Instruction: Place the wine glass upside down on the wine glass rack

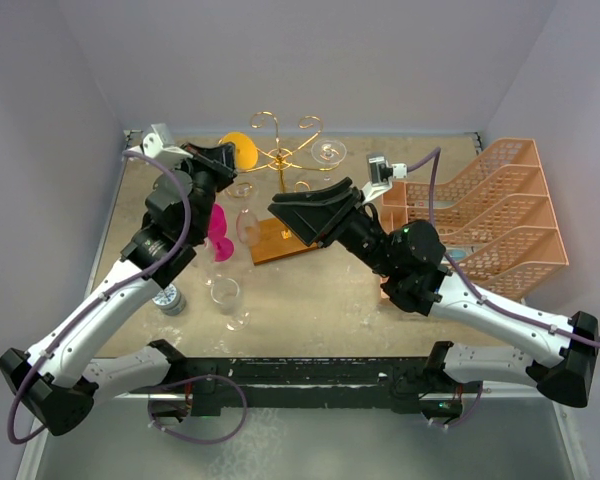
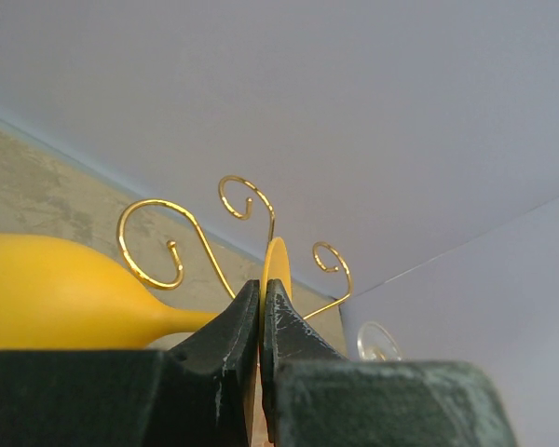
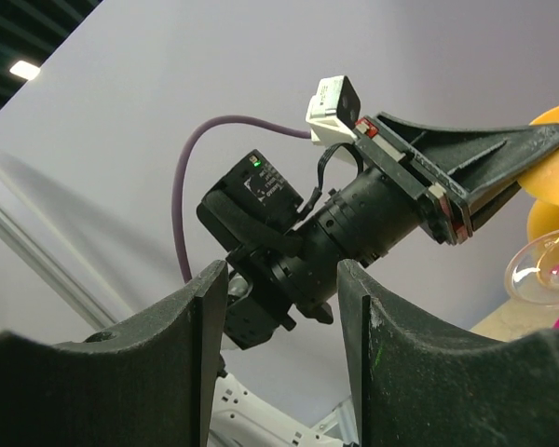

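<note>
2 white arms (image 1: 90,318) with black joints, purple cables (image 1: 186,205).

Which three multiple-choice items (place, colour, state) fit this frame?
1. The pink tray organizer stands at the table's: A left, B right, C centre.
2. The wine glass in the left gripper is: A yellow, B blue, C green.
3. The right gripper is: A shut on a glass, B open, C out of view.
Answers: B, it lines the right edge; A, its yellow foot sits between the fingers; B, its fingers stand apart, empty.
</note>
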You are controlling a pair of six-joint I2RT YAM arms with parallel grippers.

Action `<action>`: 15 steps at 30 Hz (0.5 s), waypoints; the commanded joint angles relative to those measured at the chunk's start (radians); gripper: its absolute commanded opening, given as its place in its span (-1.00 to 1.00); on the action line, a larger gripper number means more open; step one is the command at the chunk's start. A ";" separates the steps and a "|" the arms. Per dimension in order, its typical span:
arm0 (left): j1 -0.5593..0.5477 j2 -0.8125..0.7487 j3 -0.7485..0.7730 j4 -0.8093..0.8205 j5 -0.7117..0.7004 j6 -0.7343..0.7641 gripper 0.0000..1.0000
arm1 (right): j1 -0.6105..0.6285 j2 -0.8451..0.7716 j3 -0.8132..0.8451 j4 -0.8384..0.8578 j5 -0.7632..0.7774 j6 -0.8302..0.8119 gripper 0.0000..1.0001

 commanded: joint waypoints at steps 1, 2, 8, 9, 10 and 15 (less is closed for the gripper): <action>0.017 0.009 0.074 0.042 0.035 -0.060 -1.00 | -0.002 -0.019 0.021 0.044 -0.025 -0.018 0.05; 0.020 0.010 0.074 0.039 0.040 -0.070 -1.00 | -0.002 -0.019 0.025 0.037 -0.023 -0.020 0.05; 0.027 0.005 0.017 0.064 0.071 -0.145 -1.00 | -0.002 -0.026 0.021 0.017 -0.003 -0.019 0.05; 0.028 0.000 0.003 0.068 0.070 -0.157 -1.00 | -0.002 -0.027 0.020 0.016 -0.004 -0.017 0.05; 0.028 -0.005 -0.009 0.077 0.069 -0.163 -1.00 | -0.002 -0.028 0.019 0.015 -0.004 -0.016 0.05; 0.037 0.002 -0.022 0.090 0.071 -0.177 -1.00 | -0.002 -0.030 0.019 0.015 -0.008 -0.014 0.05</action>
